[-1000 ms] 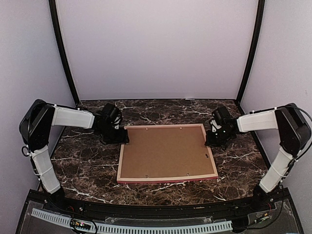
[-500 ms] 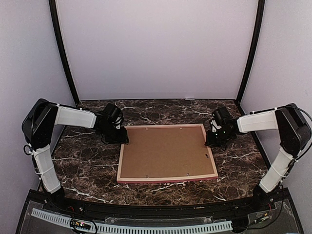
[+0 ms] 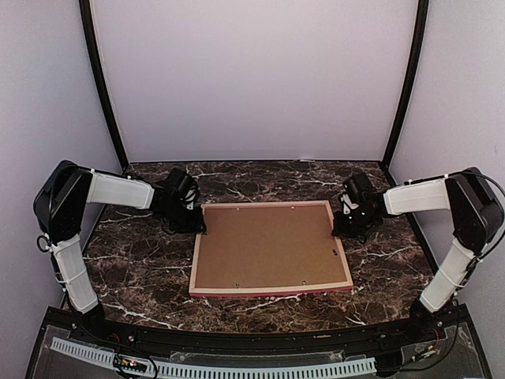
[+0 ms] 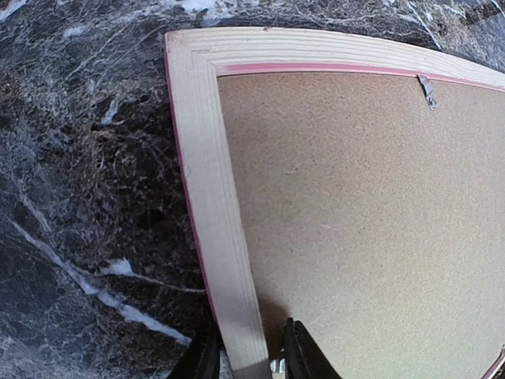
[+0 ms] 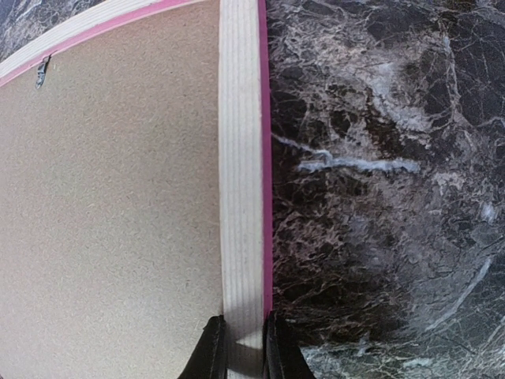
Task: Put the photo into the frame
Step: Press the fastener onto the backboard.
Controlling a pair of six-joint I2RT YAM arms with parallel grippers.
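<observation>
The marble surface (image 3: pixel 134 260) carries the frame (image 3: pixel 272 289) face down, its long axis running left to right and the brown backing board (image 3: pixel 268 245) uppermost. The photo is out of sight, perhaps beneath that board. Each arm meets its own short rail near the frame's far corners, so neither is nearer. The right end effector (image 5: pixel 245 347) is clenched on the right rail. The left end effector (image 4: pixel 246 359) straddles the left rail. Its fingers have narrowed since a second ago, but I cannot tell whether they pinch yet. The frame has not shifted.

One frame (image 3: pixel 195 260), one backboard (image 3: pixel 268 246), one left gripper (image 4: pixel 248 351), one right gripper (image 5: pixel 243 347).
</observation>
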